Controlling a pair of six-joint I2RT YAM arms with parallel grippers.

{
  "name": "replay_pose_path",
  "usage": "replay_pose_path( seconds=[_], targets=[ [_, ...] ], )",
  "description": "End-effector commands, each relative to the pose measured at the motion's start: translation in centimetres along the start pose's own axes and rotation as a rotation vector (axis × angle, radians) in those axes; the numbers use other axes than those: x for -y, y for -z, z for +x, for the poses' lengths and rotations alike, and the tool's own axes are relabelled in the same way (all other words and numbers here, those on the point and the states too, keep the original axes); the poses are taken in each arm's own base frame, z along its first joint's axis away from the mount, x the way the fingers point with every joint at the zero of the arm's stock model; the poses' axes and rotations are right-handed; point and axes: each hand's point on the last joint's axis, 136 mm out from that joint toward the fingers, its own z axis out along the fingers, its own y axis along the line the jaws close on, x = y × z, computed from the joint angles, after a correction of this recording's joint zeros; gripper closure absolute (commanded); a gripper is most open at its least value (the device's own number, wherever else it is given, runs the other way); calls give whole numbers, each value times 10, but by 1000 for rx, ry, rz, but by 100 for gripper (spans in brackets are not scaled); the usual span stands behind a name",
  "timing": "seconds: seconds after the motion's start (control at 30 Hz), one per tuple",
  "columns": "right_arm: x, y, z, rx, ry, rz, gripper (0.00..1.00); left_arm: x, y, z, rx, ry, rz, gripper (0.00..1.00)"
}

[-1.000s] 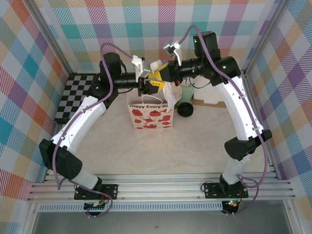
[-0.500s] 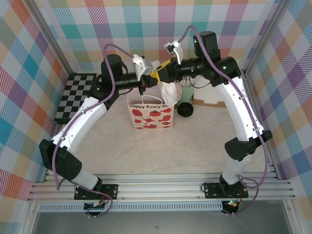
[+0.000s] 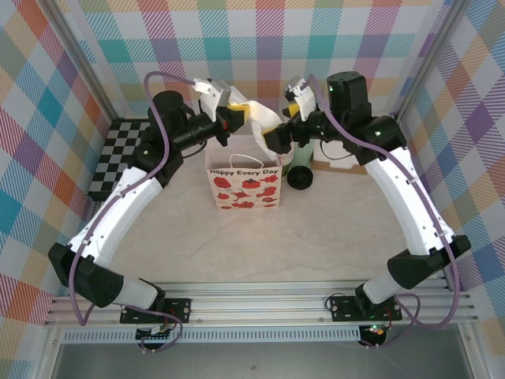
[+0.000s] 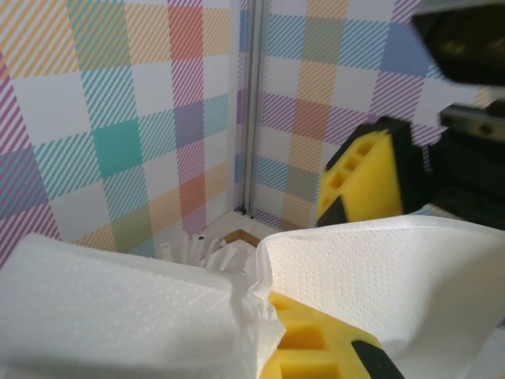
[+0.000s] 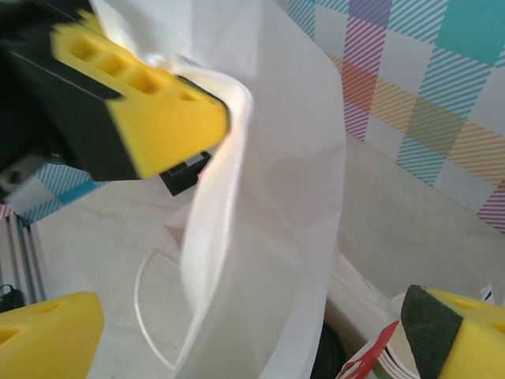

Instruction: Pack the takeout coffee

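We see walls (image 3: 71, 55) in pastel plaid: teal, orange, purple, yellow and pink squares, hatched with diagonal stripes on white. The mat (image 3: 118, 154) is a black-and-white checkerboard, and the table (image 3: 316, 237) is pale cream. The bag (image 3: 244, 188) is white with red fruit prints and black lettering. The takeout coffee (image 3: 300, 175) is green beside its black lid. The napkin (image 4: 118, 308) is white with a fine dimpled emboss — the finger pads (image 5: 150, 118) are bright yellow on black. The arms (image 3: 130, 197) are white with black joints and the cables (image 3: 158, 110) are purple.
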Motion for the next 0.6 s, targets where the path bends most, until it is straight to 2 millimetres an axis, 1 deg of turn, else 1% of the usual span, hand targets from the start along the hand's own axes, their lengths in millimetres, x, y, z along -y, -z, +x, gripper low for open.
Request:
replay_pose_path(
  seconds=[0.0,0.1,0.17,0.23,0.3,0.37,0.47,0.53,0.57],
  targets=[
    [6,-16,-5,41,93,-3,7,16,6,-8,1,68,26,100],
    [-1,-19,-12,70,113,-54,18,18,10,-8,-16,86,4,100],
    [-14,-19,-17,85,138,-117,30,12,13,-7,-27,128,-45,100],
    [-24,-17,-19,90,181,-151,39,6,19,-6,-38,187,-94,100],
    [-29,-14,-21,91,208,-165,50,11,25,-10,-40,249,-91,98],
    [-33,-10,-23,96,223,-172,62,20,31,-15,-29,288,-57,94],
    [-35,-5,-27,104,241,-169,74,20,37,-18,-22,306,-77,93],
    [-34,-4,-30,109,251,-160,85,18,39,-9,-58,321,-98,93],
    [-33,-3,-31,110,258,-154,91,18,39,-8,-66,322,-100,92]
  ],
)
